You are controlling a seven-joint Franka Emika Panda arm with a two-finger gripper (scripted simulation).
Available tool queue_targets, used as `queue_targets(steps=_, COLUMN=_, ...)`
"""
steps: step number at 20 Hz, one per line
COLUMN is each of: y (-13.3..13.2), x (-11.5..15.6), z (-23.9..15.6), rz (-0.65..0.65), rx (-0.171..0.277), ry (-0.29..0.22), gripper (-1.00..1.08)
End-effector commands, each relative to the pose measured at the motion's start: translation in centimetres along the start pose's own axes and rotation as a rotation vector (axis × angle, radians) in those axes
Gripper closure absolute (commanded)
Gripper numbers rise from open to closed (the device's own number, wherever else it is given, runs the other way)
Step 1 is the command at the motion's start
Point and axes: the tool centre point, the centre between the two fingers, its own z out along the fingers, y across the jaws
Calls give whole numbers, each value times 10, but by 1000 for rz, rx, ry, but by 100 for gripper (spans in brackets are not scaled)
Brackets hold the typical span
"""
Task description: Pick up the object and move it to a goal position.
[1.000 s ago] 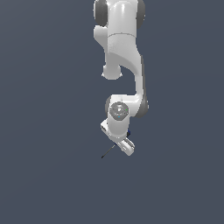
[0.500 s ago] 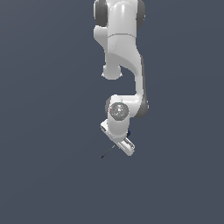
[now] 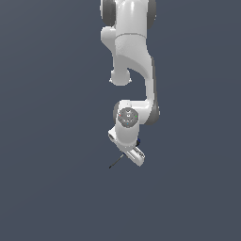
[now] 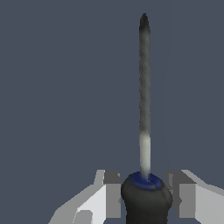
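The screwdriver (image 4: 145, 109) has a black handle with a blue collar and a thin dark shaft. In the wrist view its handle sits between my gripper (image 4: 145, 188) fingers, with a finger pad (image 4: 112, 192) against each side, and the shaft points straight up the picture. In the exterior view my gripper (image 3: 130, 153) points down, tilted toward the exterior view's left. The screwdriver's shaft (image 3: 116, 161) sticks out below it toward the lower left, and a blue spot of the handle (image 3: 138, 141) shows behind the fingers. The gripper is shut on the screwdriver.
The white arm (image 3: 132, 61) hangs down from the top of the exterior view. Around it is only a plain dark grey-blue ground (image 3: 47, 188). No other objects or edges show.
The gripper and the screwdriver have shifted very slightly upward in the exterior view. The arm's pose is otherwise the same.
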Motion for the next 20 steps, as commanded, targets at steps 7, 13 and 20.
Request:
queue_targets(steps=7, y=16, x=-14, z=-28, rz=0, rx=1, ry=1, gripper=108)
queue_targets(steps=13, y=36, x=-31, z=-63, rz=0, rx=2, ry=0, gripper=108)
queue_targets(steps=20, y=55, x=-47, z=-97, rz=0, rx=2, ry=0, gripper=108)
